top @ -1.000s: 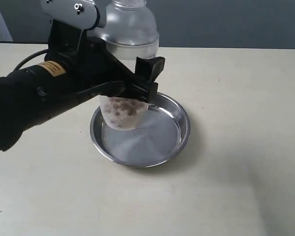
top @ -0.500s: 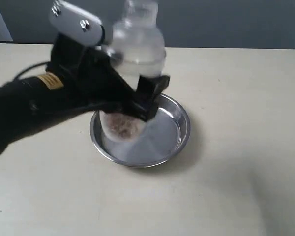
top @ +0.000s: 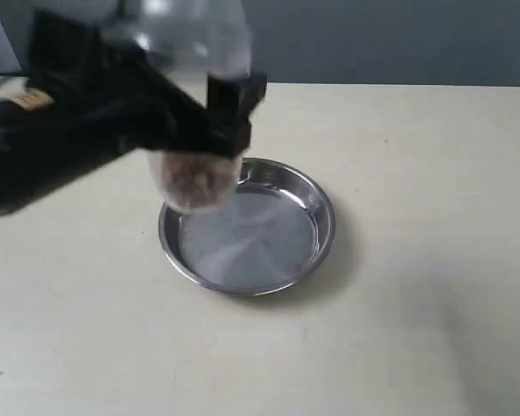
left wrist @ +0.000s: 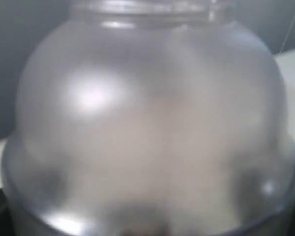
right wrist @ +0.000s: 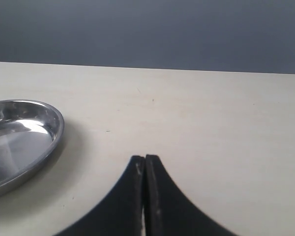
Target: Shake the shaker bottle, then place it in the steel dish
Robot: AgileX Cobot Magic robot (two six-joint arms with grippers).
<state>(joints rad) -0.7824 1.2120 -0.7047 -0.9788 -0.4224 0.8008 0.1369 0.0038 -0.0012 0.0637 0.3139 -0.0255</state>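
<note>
While the shaker bottle is hanging in the air at the upper left of the exterior view, the left tool is pinching it around its middle, one black finger showing on the side toward the centre of the frame. Arm and bottle are both smearing into blur, which suggests the shaking step is under way rather than finished. The brownish-pink granules are sitting in the rounded lower end, which is hovering over the left rim of the steel dish without touching it. The dish is lying flat on the tabletop at the centre of the frame, and nothing is resting in it. In the left wrist view the frosted dome of the bottle is filling almost the whole picture, so only the black tips of the jaws are showing there, in the lower corners. The right tool is taking no part: its two fingers are pressed together with nothing between them, low over bare tabletop, with the dish showing at the left edge of that view. As a judgement, the first half of the task is in progress and the second has not begun; what remains is steadying the bottle upright, lowering it onto the dish's flat bottom and letting go.
</note>
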